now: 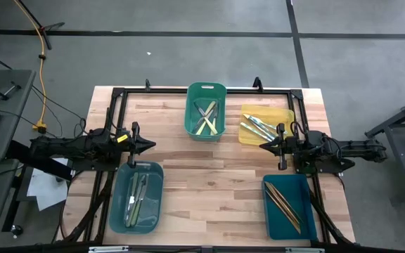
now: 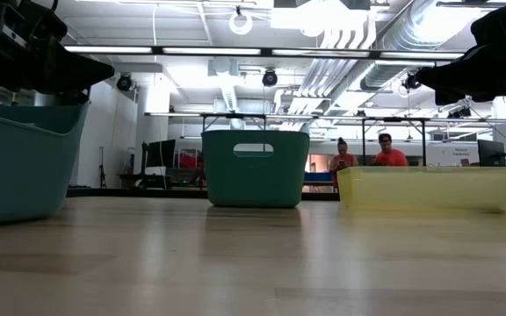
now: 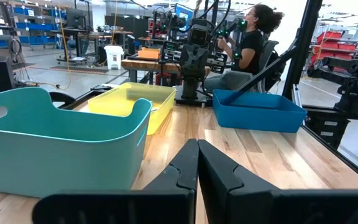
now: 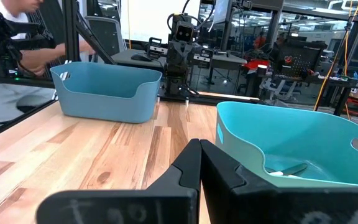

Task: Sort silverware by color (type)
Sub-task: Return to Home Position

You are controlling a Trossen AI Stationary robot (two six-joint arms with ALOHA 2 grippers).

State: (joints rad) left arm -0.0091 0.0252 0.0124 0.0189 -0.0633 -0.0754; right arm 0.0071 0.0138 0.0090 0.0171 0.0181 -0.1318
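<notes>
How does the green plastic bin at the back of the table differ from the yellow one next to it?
The green plastic bin is tall, opaque, with a handle slot; the yellow plastic bin is low and translucent. The green bin holds pale-handled silverware; the yellow holds plain silver-coloured silverware. Both rest on the wooden table.
</notes>
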